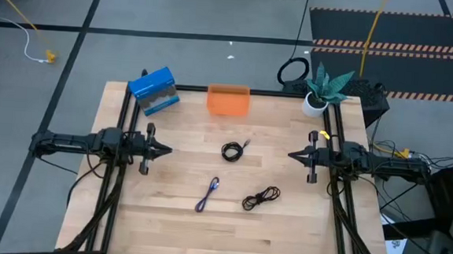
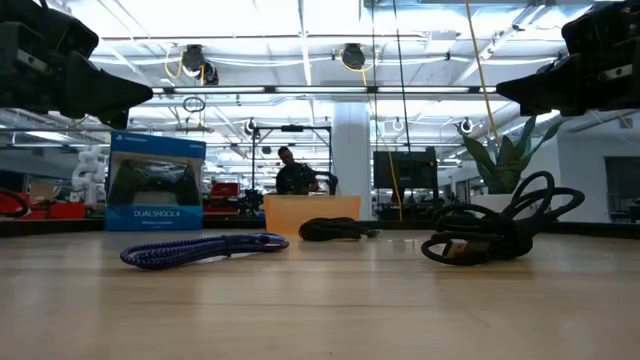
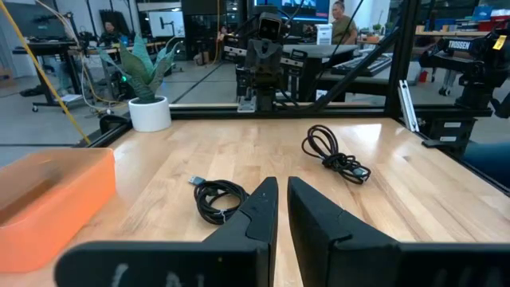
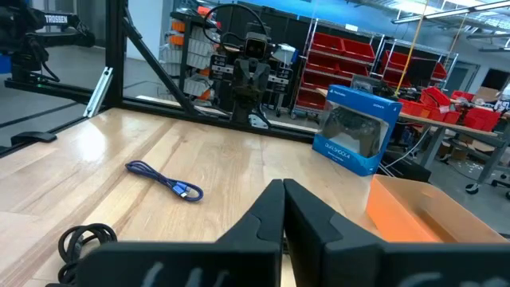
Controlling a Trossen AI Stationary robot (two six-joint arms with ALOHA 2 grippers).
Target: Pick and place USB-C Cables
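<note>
I see both arms parked over the tabletop (image 1: 283, 233) edges, left end effector (image 1: 164, 148) and right end effector (image 1: 292, 155) pinched shut, holding nothing. Between them lie the coiled black cable (image 1: 232, 150), the purple-blue cable (image 1: 208, 195) and the tangled black cable (image 1: 261, 198). The orange bin (image 1: 228, 100) seems empty, though its inside is partly hidden.
</note>
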